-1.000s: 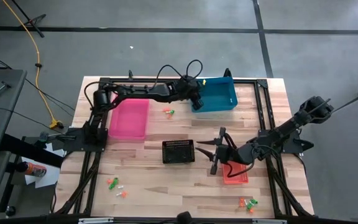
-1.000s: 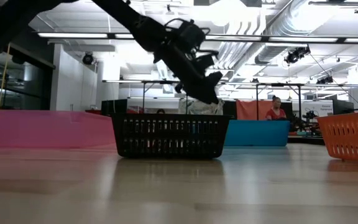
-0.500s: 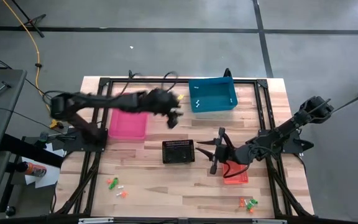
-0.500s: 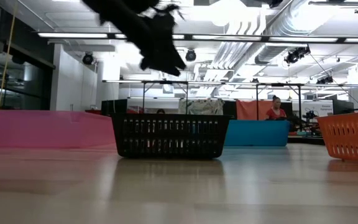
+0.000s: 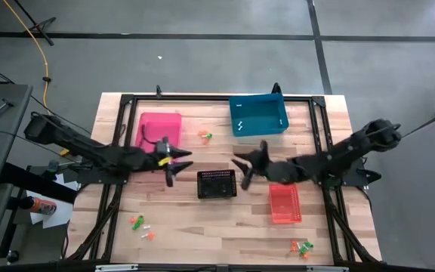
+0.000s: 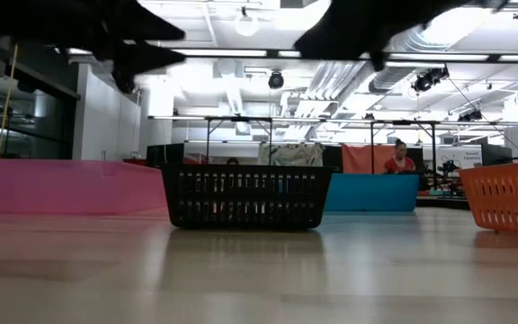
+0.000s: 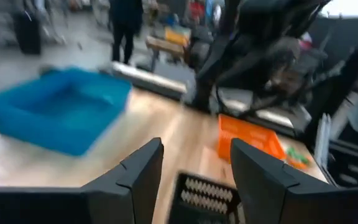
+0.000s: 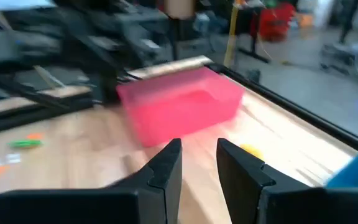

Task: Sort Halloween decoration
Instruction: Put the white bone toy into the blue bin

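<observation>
The Halloween decoration lies in small orange, green and white clusters on the table: one (image 5: 205,136) between the pink and blue bins, one (image 5: 141,225) near the left front, one (image 5: 302,246) near the right front. Two white bits (image 5: 239,125) lie in the blue bin. My left gripper (image 5: 175,166) hangs open above the table just left of the black bin (image 5: 217,183); its fingers stand apart in the left wrist view (image 7: 194,165). My right gripper (image 5: 240,171) hangs open above the black bin's right far corner, with a gap in the right wrist view (image 8: 199,155). Neither holds anything.
The pink bin (image 5: 157,130) stands far left and the blue bin (image 5: 259,115) at the far edge. The red-orange bin (image 5: 285,204) stands to the right front. A dark frame rail (image 5: 217,97) rims the table. Bare wood lies between the bins and along the near edge.
My left arm has swung fast from the blue bin at the far edge toward the near left, ending left of the black bin. My right gripper has moved off the red-orange bin toward the far edge and left, leaving that bin uncovered.
</observation>
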{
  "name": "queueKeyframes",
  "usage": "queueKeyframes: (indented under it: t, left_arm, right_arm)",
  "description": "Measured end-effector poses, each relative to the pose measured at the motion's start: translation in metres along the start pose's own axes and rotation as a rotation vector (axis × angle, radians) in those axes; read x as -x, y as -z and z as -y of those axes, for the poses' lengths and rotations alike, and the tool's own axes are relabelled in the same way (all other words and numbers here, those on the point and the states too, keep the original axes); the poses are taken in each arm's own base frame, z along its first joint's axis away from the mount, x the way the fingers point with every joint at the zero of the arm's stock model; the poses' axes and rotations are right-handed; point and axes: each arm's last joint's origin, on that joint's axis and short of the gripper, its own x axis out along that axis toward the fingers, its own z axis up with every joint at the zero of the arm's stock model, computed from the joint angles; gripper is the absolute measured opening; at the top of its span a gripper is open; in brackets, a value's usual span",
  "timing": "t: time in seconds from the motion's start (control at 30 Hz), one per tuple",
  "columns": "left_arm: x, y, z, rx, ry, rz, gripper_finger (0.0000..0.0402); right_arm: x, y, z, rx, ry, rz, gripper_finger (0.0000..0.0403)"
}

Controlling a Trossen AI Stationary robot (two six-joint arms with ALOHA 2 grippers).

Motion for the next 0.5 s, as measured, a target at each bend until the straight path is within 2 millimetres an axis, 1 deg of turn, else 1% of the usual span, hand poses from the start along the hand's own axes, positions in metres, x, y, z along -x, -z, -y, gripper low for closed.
queueKeyframes:
  t: [0.13, 0.23, 0.33, 0.4, 0.5]
  left_arm:
    - [0.012, -0.012, 0.001, -0.039, -0.016, 0.075, 0.0174]
    - [0.017, -0.015, 0.003, -0.052, 0.004, 0.087, 0.0174]
    - [0.018, -0.013, 0.005, -0.085, 0.013, 0.070, 0.0174]
    - [0.018, -0.012, 0.005, -0.121, 0.011, 0.057, 0.0174]
    - [0.018, -0.010, 0.004, -0.166, -0.010, 0.046, 0.0174]
  right_arm:
    - [-0.045, -0.010, 0.025, -0.017, -0.021, -0.085, 0.0097]
    - [-0.081, -0.024, 0.047, -0.054, -0.002, -0.151, 0.0097]
    - [-0.117, -0.034, 0.065, -0.064, 0.011, -0.246, 0.0097]
    - [-0.139, -0.036, 0.074, -0.069, 0.001, -0.328, 0.0097]
    - [-0.167, -0.029, 0.078, -0.089, -0.019, -0.462, 0.0097]
